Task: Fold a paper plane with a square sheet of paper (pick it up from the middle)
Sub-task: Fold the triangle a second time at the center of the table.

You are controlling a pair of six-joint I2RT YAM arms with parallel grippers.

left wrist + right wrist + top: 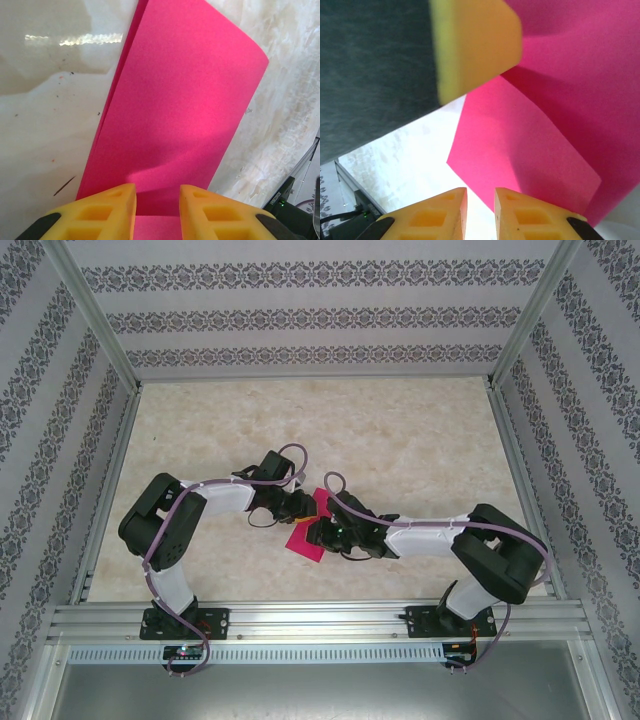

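Though half covered overhead, sheet (304,538) | left wrist — two layers

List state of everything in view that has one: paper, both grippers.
square sheet of paper: folded over, two layers showing
left gripper: jaws a little apart over the paper's near edge
right gripper: jaws narrowly apart, empty, by the paper's corner

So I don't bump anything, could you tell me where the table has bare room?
Crowded in the middle: the left gripper and right gripper meet at the pink paper. Beyond them, the far half of the table up to the back wall is bare.
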